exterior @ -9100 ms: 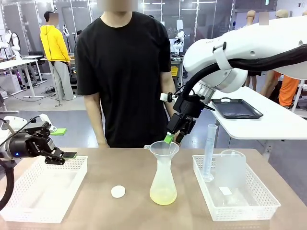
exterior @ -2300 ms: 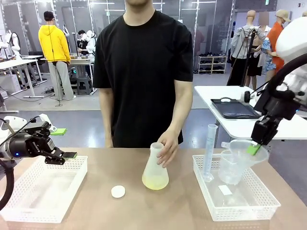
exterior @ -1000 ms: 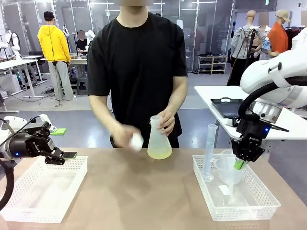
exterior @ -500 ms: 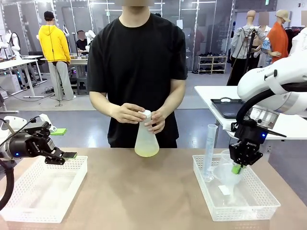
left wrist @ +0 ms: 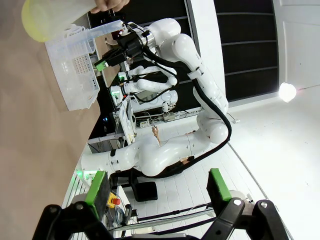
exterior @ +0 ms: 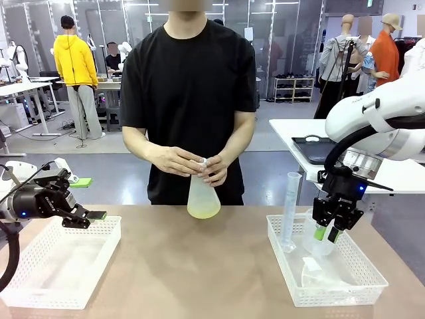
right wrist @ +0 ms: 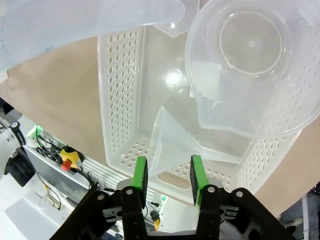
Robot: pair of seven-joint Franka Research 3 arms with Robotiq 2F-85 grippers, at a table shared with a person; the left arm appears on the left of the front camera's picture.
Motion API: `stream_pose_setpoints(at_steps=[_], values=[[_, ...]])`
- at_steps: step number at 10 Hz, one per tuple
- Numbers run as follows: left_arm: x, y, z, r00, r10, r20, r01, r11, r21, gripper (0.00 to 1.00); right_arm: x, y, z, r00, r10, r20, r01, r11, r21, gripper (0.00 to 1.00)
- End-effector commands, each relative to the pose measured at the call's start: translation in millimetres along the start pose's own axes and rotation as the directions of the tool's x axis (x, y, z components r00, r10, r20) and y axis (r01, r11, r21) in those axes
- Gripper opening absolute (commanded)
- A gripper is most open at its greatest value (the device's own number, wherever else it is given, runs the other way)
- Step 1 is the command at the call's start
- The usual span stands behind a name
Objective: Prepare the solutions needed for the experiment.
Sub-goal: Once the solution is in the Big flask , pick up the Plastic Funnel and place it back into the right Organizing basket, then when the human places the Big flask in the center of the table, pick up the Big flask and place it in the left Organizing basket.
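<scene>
Hovering spread over the funnel (right wrist: 172, 140) in the right-edge basket (right wrist: 120, 100), the right hand (exterior: 328, 233) needed a straight lift past the beaker (right wrist: 250, 50); the left hand (left wrist: 157, 186) hung spread, empty.

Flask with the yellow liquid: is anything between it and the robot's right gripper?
Yes. The graduated cylinder stands in the basket between the right gripper and the flask of yellow solution, and the person's hands cover the flask's neck.
</scene>
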State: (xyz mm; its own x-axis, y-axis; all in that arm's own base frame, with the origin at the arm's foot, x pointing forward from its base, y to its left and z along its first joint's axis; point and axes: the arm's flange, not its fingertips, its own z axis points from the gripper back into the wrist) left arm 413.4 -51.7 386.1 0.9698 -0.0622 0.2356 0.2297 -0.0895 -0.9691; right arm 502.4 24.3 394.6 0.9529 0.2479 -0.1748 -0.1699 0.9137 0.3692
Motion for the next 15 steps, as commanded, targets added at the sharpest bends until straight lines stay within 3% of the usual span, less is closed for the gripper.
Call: stream_pose_setpoints(at_steps=[1,11,12,13,15], values=[[1,-3,-1,1.0,-0.006,0.004,0.006,1.0,-0.015,1.0,0,0,0,1.0,0.007,0.0,-0.007,1.0,0.0,0.45],[1,-3,-1,1.0,-0.006,0.004,0.006,1.0,-0.015,1.0,0,0,0,1.0,0.001,0.0,-0.001,1.0,0.0,0.45],[1,-3,-1,1.0,-0.006,0.004,0.006,1.0,-0.015,1.0,-19,9,12,0.991,-0.043,0.129,0.047,0.999,-0.025,0.45],[1,-3,-1,1.0,-0.006,0.004,0.006,1.0,-0.015,1.0,-35,15,19,0.972,-0.065,0.227,0.061,0.998,0.024,0.45],[1,-3,-1,1.0,-0.006,0.004,0.006,1.0,-0.015,1.0,-58,20,31,0.924,-0.086,0.372,0.054,0.994,0.098,0.45]])
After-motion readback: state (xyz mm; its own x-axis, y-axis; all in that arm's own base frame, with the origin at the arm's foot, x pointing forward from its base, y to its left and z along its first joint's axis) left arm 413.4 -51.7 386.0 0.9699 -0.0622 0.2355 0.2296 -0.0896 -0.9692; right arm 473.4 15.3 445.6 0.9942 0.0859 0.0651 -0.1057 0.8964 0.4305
